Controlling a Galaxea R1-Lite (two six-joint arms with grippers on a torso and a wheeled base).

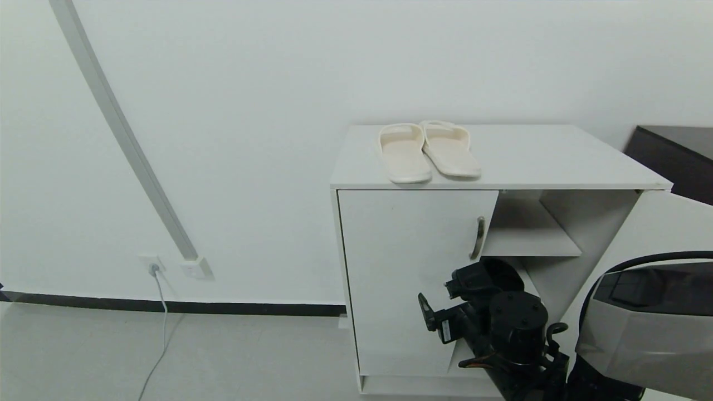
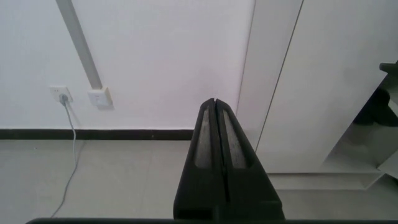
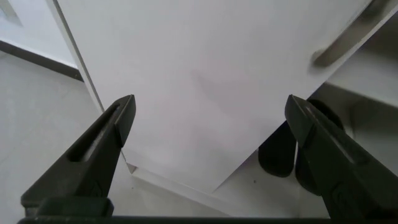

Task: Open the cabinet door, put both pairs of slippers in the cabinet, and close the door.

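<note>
A pair of cream slippers [image 1: 428, 151] lies on top of the white cabinet [image 1: 557, 156], near its front edge. The cabinet's left door [image 1: 412, 267] is closed, with a metal handle [image 1: 479, 236] at its inner edge. The right door [image 1: 663, 228] is swung open, showing a shelf [image 1: 523, 234]. My right gripper [image 3: 210, 102] is open and low, facing the closed left door [image 3: 205, 74] with nothing between its fingers. A dark, slipper-like shape [image 3: 280, 149] sits on the lower shelf inside. My left gripper [image 2: 214, 104] is shut and empty, off to the cabinet's left side [image 2: 273, 81].
A wall socket with a grey cable [image 1: 153, 267] and a slanted conduit [image 1: 122, 133] are on the wall to the left. Dark furniture [image 1: 674, 156] stands right of the cabinet. The floor [image 1: 167, 356] left of the cabinet is open.
</note>
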